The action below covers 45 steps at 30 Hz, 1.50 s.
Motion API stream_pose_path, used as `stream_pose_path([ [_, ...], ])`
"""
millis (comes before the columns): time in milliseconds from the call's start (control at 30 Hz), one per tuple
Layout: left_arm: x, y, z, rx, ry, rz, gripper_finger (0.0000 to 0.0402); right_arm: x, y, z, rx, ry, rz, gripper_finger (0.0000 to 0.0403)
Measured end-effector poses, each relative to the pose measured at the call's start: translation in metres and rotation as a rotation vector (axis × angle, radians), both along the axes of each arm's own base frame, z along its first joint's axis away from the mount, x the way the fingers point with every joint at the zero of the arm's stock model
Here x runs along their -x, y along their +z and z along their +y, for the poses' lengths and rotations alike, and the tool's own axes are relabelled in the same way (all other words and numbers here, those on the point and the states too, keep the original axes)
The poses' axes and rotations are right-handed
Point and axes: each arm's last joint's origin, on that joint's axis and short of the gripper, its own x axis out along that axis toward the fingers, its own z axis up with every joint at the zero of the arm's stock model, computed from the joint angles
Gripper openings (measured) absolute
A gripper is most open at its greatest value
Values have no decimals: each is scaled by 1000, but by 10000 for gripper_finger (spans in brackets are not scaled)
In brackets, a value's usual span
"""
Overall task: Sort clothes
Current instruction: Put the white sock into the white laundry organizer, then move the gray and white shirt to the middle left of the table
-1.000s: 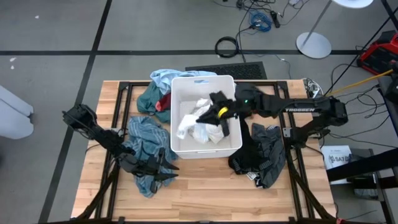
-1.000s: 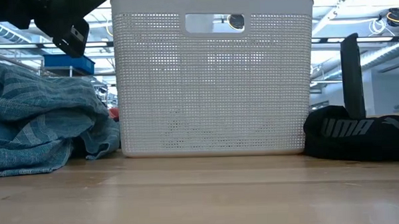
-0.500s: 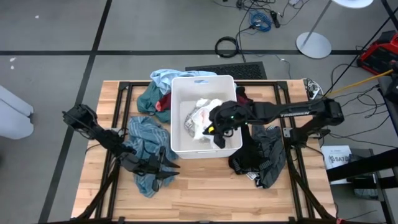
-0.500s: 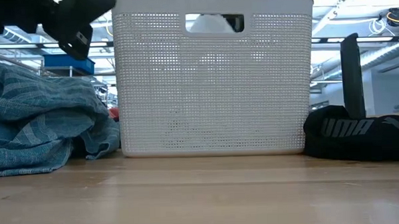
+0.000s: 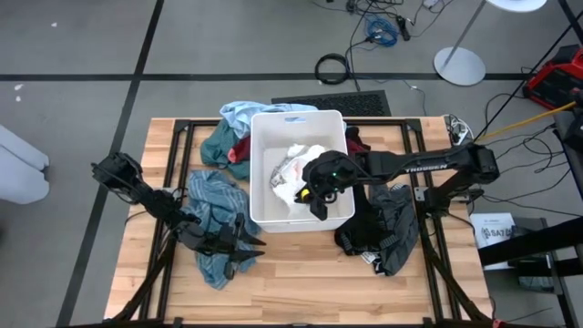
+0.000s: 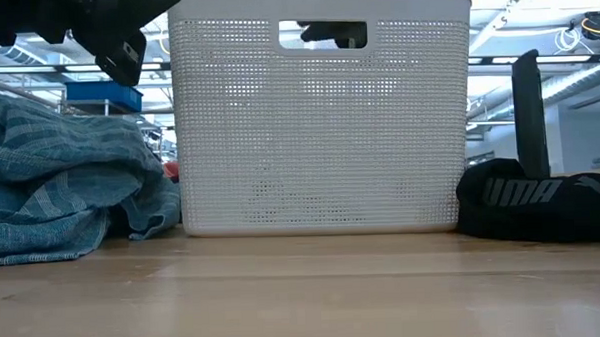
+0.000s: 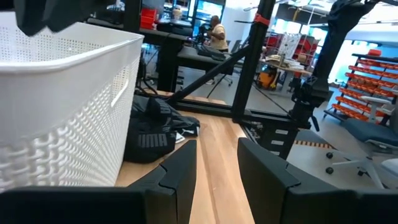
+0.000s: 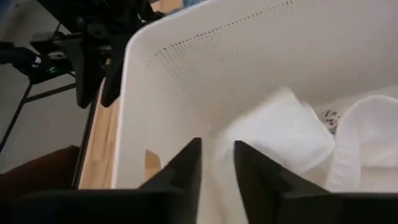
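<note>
Over the last second the right gripper has sunk into the white perforated plastic bin at the table's centre and parted its fingers narrowly, so the white-grey soft garment looks dropped, while the left gripper waits half-open at 7 o'clock by the teal striped garment.
</note>
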Motion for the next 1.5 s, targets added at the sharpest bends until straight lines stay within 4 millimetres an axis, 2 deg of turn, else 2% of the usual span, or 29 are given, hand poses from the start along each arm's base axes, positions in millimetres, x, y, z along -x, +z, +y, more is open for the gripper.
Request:
stream_pose_path([
  [200, 0, 0, 0, 0, -2, 0, 125, 1, 13, -1, 28, 18, 6, 175],
  [333, 0, 0, 0, 0, -3, 0, 125, 3, 31, -3, 50, 24, 14, 206],
  [600, 0, 0, 0, -1, -3, -1, 125, 16, 76, -5, 96, -15, -68, 203],
  [733, 0, 0, 0, -1, -3, -1, 125, 36, 93, -6, 128, -64, -86, 197],
  [867, 0, 1, 0, 5, -3, -10, 125, 61, 101, -6, 209, -162, -27, 197],
  [1067, -1, 1, 2, 5, 13, -9, 125, 84, 101, 7, 336, -243, 71, 196],
  [1200, -3, 1, 5, 5, 41, -7, 125, 90, 87, 17, 433, -306, 101, 196],
  [1367, -4, 0, 7, 1, 53, 1, 125, 114, 55, 11, 493, -512, 122, 196],
  [1500, -4, -3, 7, 36, 52, 28, 125, 143, 43, 0, 476, -713, 17, 196],
])
